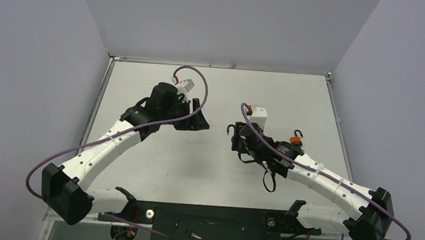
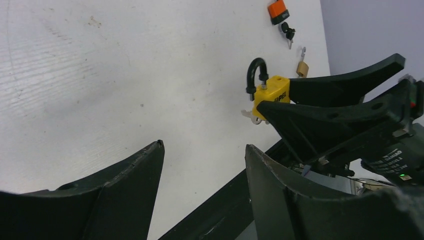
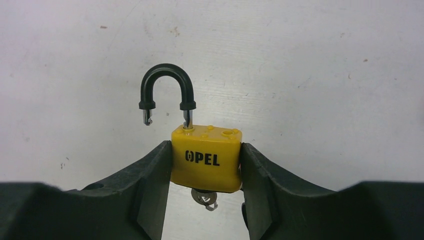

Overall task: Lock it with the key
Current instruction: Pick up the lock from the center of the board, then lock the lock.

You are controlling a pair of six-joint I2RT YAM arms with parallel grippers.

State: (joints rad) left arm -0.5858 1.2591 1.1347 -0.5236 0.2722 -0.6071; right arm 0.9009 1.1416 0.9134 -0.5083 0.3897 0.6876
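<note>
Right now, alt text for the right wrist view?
The right gripper clamps a yellow padlock marked OPEL by its sides, with the white table behind it. Its black shackle is open, one leg lifted clear of the body, and the silver key shows at the underside of the body.

Padlock [image 3: 207, 160] in right hand [image 3: 206, 146]; key [image 3: 204, 199] beneath padlock.

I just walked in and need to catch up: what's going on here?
The right gripper is clamped on the body of a yellow padlock, whose black shackle stands open. The key sticks out of its underside. The left gripper hangs open and empty nearby. The lock is not yet shut.
</note>
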